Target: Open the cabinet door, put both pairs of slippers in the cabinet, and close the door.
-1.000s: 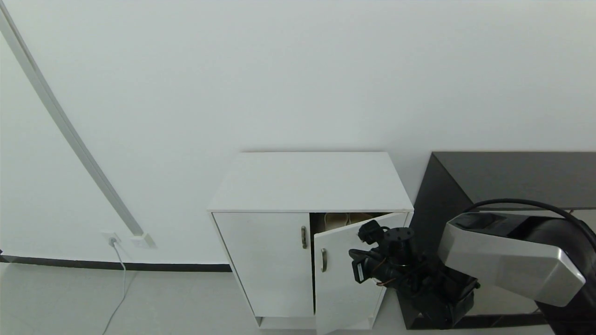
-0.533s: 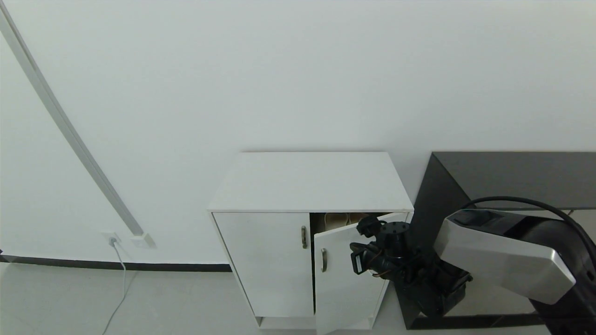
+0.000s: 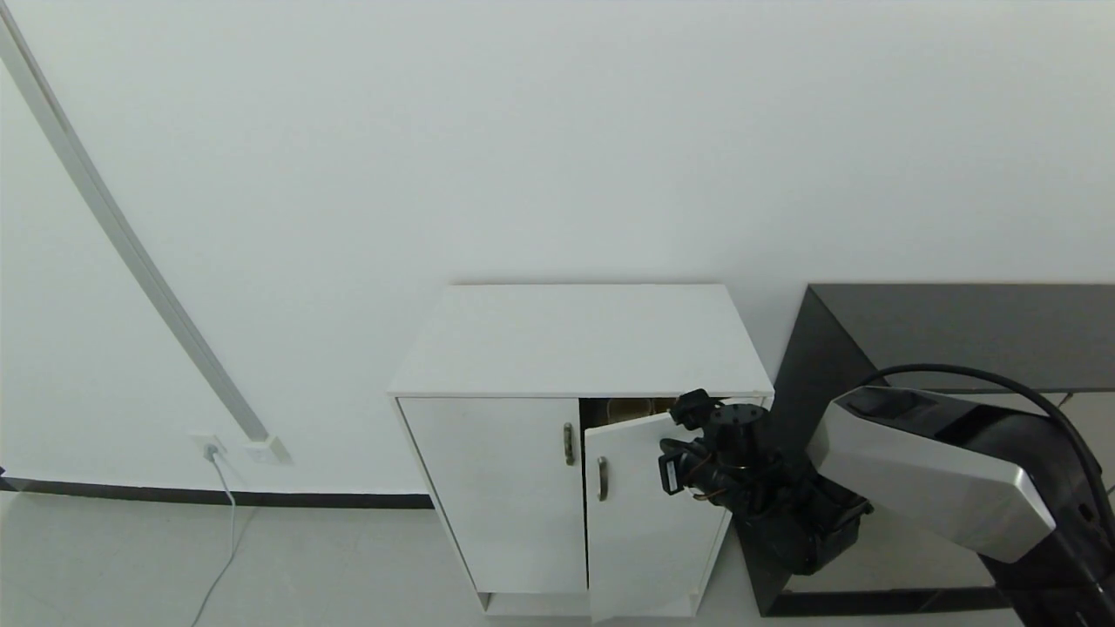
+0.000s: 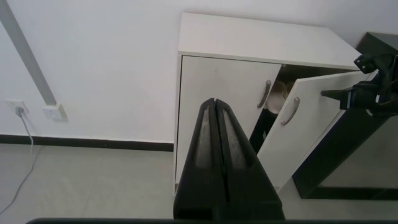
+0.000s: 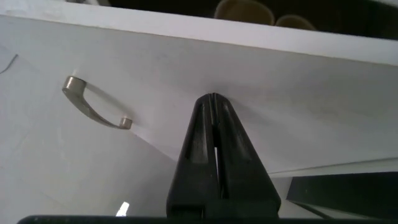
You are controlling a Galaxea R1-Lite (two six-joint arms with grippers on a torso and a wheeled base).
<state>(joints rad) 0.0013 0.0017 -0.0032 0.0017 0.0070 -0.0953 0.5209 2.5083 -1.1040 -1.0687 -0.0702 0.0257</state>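
The white cabinet (image 3: 575, 344) stands against the wall, its left door (image 3: 496, 492) closed. The right door (image 3: 645, 522) hangs slightly ajar, leaving a narrow gap at the top. Tan slippers (image 5: 244, 10) sit inside on the shelf behind the door's upper edge, and they also peek through the gap as slippers (image 4: 280, 92). My right gripper (image 5: 213, 98) is shut, with its tip pressed on the outer face of the right door near the curved metal handle (image 5: 96, 102). My left gripper (image 4: 215, 103) is shut and empty, held well back from the cabinet front.
A dark glossy unit (image 3: 941, 335) stands right beside the cabinet, close behind my right arm. On the wall to the left are a socket with a hanging cable (image 3: 209, 450) and a slanted grey conduit (image 3: 131, 252). Bare floor lies left of the cabinet.
The right door has swung further toward the cabinet and the gap at its top has narrowed. My right gripper has moved forward with it, staying against the door face.
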